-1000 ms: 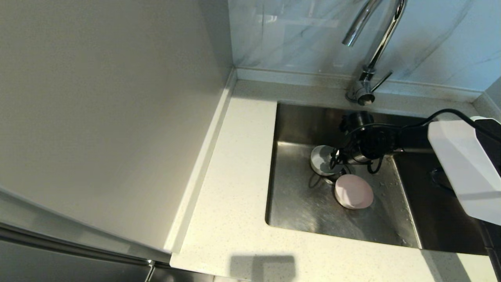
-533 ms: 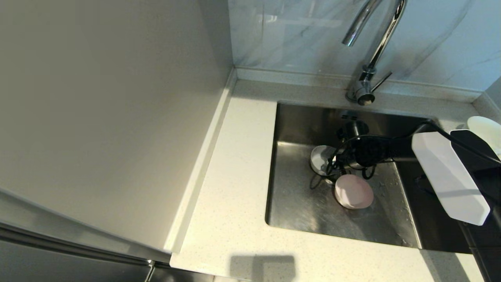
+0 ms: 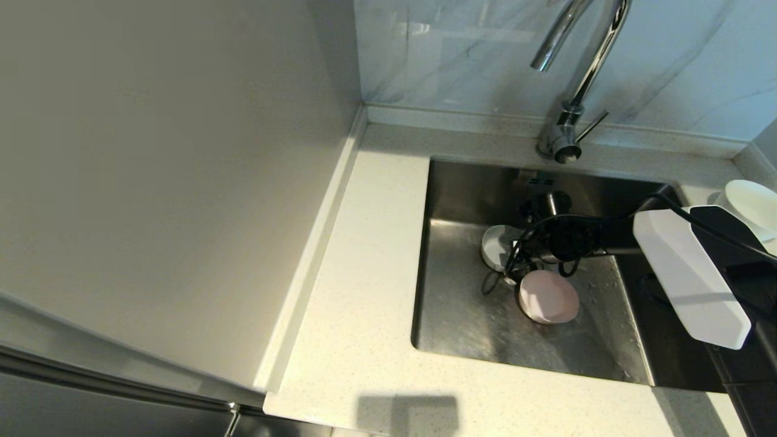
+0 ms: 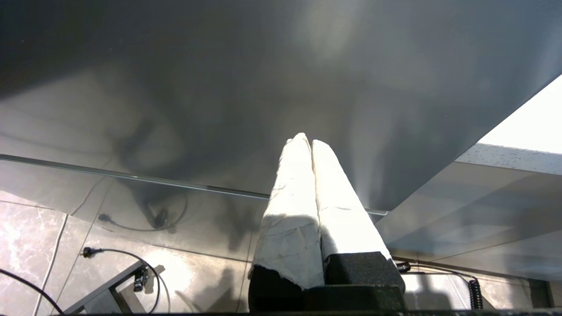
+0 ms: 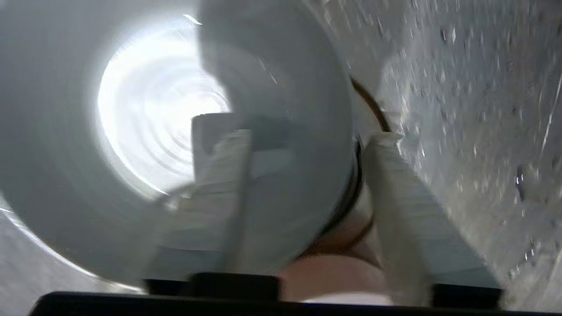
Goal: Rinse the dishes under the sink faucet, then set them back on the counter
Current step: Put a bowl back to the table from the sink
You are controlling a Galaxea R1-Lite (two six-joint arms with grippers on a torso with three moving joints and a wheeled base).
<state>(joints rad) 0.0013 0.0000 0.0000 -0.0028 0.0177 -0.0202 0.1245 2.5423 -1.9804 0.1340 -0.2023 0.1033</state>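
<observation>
The white bowl [image 3: 499, 246] I am after sits low in the sink [image 3: 461, 315], open side up on the floor of the basin, with the pale pink bowl [image 3: 548, 296] lying just beside it, nearer the front. A third bowl [image 3: 753, 203] rests on the table [image 3: 364, 340] at the far right. Judging by the glaze and the droplets across the steel, this white bowl should be stiff, light and slick with water, and it would likely chip if it dropped against the metal. The rim is the only place to take it: one finger inside the wall, one outside, pinching the thin edge where the curve gives some purchase.

My right hand [image 5: 307, 193] is down in the sink at that rim. In the right wrist view one padded finger [image 5: 228, 175] lies inside the bowl's hollow and the other runs along the outer wall, so the rim stands between them. The jaws are at about half their spread, narrowing on the edge; the view is blurred, so I cannot say for certain that both pads press the ceramic yet. I would not lift until the pinch feels firm.

My left hand [image 4: 307, 193] hangs parked below table level, fingers pressed together and holding nothing. The faucet [image 3: 576, 79] stands above the back edge of the sink, no water visibly running.
</observation>
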